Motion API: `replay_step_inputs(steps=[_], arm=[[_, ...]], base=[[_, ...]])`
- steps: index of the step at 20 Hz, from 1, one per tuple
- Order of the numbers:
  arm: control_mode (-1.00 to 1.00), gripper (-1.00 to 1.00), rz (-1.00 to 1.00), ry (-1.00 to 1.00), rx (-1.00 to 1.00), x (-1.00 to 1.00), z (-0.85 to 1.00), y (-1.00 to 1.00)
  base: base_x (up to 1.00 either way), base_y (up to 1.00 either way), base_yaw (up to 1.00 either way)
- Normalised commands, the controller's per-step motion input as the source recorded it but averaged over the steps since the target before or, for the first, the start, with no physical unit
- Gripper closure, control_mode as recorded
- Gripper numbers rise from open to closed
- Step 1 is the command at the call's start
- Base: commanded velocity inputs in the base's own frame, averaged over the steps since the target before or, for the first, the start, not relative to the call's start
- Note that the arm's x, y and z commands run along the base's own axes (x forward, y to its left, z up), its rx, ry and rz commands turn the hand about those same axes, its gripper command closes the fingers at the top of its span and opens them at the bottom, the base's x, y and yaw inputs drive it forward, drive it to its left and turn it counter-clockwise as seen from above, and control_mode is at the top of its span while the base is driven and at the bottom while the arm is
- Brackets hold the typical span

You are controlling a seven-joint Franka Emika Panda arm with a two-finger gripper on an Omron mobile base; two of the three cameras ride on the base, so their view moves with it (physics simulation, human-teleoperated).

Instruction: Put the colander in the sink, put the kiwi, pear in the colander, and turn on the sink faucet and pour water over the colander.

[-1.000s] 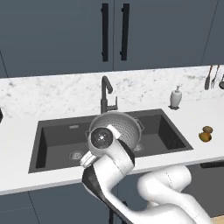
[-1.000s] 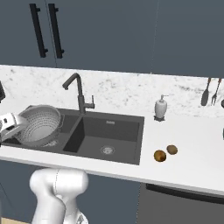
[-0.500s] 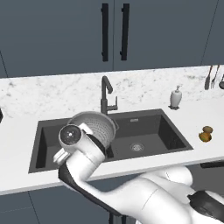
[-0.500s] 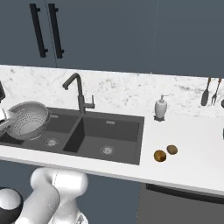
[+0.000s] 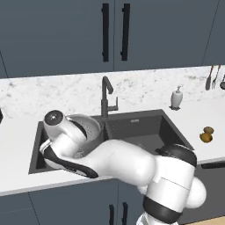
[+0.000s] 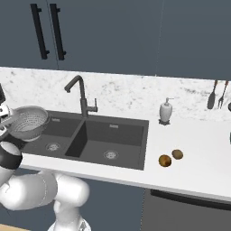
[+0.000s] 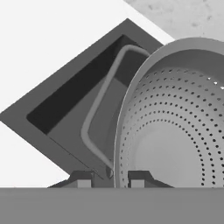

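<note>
Colander (image 6: 28, 122) carried leftward from mid-sink, now tilted over left basin of sink (image 6: 122, 122), jaws clamped on its rim, gripper (image 7: 108, 178), kiwi (image 6: 165, 161) and pear (image 6: 177, 154) on surface right.

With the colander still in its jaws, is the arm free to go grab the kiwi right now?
Probably not. The gripper is shut on the colander rim over the sink's left basin, while the kiwi lies on the counter beside the pear, unobstructed.
</note>
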Motion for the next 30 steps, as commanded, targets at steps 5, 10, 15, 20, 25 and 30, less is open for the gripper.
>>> replay_step_inputs(steps=[5, 10, 15, 20, 25, 30], arm=[[-1.0, 1.0, 0.0, 0.11, -0.01, 0.3, -0.36, 0.3], [-1.0, 1.0, -0.01, 0.05, -0.04, 0.18, -0.36, 0.22], [-1.0, 1.0, -0.04, 0.05, -0.04, 0.22, -0.39, 0.09], [-1.0, 1.0, -0.04, 0.06, -0.01, 0.36, -0.42, 0.0], [-1.0, 1.0, -0.02, 0.05, 0.0, 0.43, -0.34, 0.0], [-1.0, 1.0, 0.0, 0.01, 0.0, 0.27, -0.33, 0.0]], base=[[0.0, 0.0, 0.0], [0.0, 0.0, 0.0], [0.0, 0.0, 0.0], [0.0, 0.0, 0.0], [0.0, 0.0, 0.0], [0.0, 0.0, 0.0]])
